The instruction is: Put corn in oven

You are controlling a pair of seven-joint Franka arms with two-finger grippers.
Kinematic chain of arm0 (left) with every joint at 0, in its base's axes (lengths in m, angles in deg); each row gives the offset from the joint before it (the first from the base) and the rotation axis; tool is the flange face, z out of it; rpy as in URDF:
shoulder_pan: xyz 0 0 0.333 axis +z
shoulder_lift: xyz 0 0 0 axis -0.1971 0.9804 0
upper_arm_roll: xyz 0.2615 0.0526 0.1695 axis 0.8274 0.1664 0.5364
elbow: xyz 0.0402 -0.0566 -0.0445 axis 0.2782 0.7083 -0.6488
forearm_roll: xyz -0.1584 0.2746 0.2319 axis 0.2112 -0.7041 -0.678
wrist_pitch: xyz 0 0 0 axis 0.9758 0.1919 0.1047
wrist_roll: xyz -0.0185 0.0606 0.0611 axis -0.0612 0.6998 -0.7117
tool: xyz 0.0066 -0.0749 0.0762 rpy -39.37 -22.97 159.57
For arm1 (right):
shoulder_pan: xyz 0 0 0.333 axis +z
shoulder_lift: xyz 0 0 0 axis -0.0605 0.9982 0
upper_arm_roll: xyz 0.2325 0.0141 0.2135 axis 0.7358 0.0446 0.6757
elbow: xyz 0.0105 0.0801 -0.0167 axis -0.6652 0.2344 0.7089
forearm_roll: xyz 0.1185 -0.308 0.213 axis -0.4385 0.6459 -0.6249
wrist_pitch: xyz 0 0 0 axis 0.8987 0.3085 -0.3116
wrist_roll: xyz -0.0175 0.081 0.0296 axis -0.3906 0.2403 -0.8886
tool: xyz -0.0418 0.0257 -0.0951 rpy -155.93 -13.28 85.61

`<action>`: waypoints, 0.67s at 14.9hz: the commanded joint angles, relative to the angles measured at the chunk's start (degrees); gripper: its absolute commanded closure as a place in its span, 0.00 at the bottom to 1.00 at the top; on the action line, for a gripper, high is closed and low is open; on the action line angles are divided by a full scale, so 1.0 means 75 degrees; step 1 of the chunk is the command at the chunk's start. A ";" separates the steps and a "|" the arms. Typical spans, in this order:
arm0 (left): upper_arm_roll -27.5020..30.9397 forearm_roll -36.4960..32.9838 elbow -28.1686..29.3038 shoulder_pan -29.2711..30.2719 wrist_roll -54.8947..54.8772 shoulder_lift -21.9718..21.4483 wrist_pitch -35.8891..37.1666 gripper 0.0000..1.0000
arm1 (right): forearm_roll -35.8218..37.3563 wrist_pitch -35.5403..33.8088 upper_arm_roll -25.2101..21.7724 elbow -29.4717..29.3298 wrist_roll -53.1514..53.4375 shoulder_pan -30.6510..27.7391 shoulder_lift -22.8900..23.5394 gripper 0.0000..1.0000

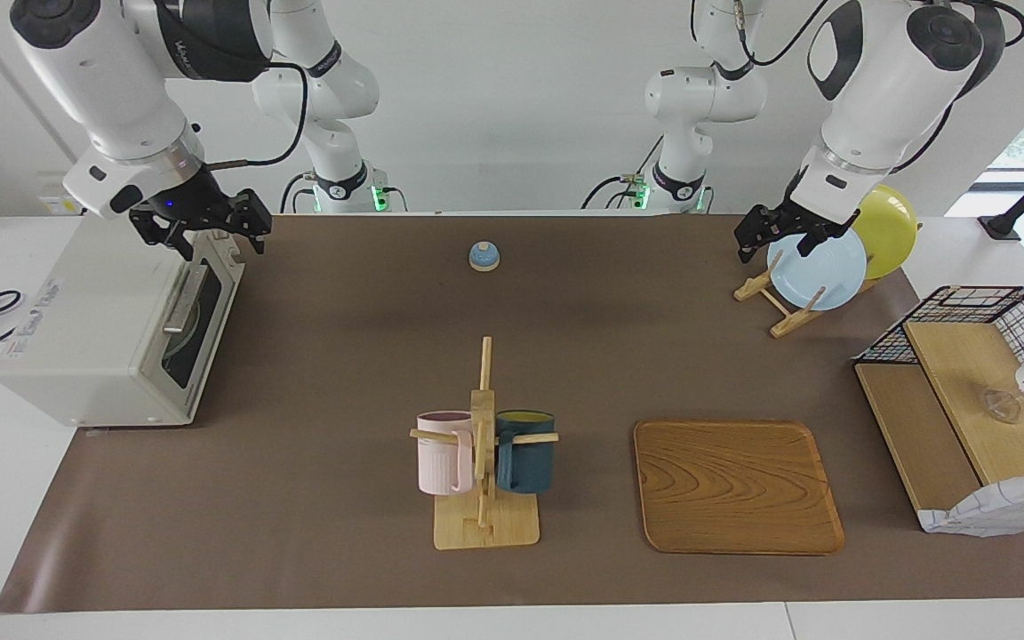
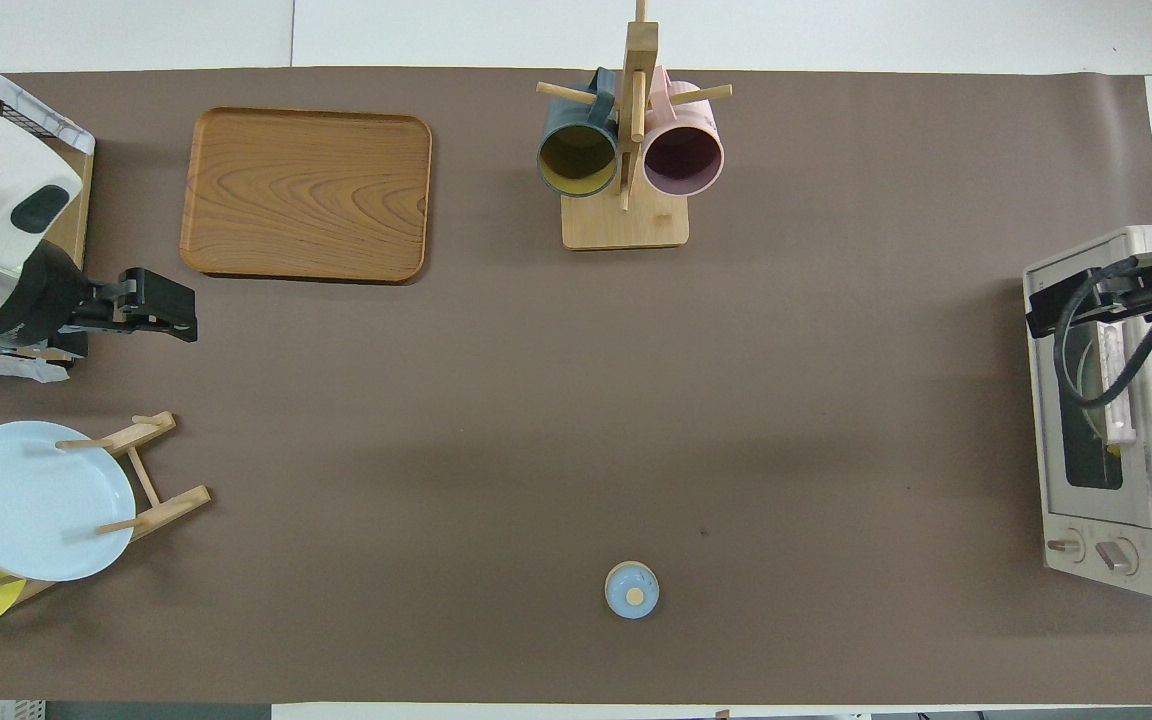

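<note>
— Where does your boxy off-white toaster oven point(image 1: 76, 338) stand?
— At the right arm's end of the table, with its dark glass door shut. Of the yellow corn cob point(image 2: 1115, 451), only a sliver shows through the glass.
— Your grippers?
— The right gripper point(image 1: 210, 229) hangs over the oven's door edge, fingers spread and empty. The left gripper point(image 1: 786, 236) waits near the pale blue round plate point(image 1: 819, 271), also spread and empty.

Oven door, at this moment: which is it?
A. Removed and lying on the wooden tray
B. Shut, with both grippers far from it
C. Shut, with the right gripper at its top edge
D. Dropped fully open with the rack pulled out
C: the oven shows its dark glass door upright and closed, and the right gripper hangs at the door's top edge near the bar handle; the left gripper is near the plate rack.
</note>
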 commanded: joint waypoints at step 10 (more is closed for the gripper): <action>-0.0032 -0.0127 0.0037 0.0048 0.0046 -0.0123 0.0062 0.00 | -0.0143 0.0026 -0.0105 0.0061 0.0098 -0.0178 -0.0015 0.00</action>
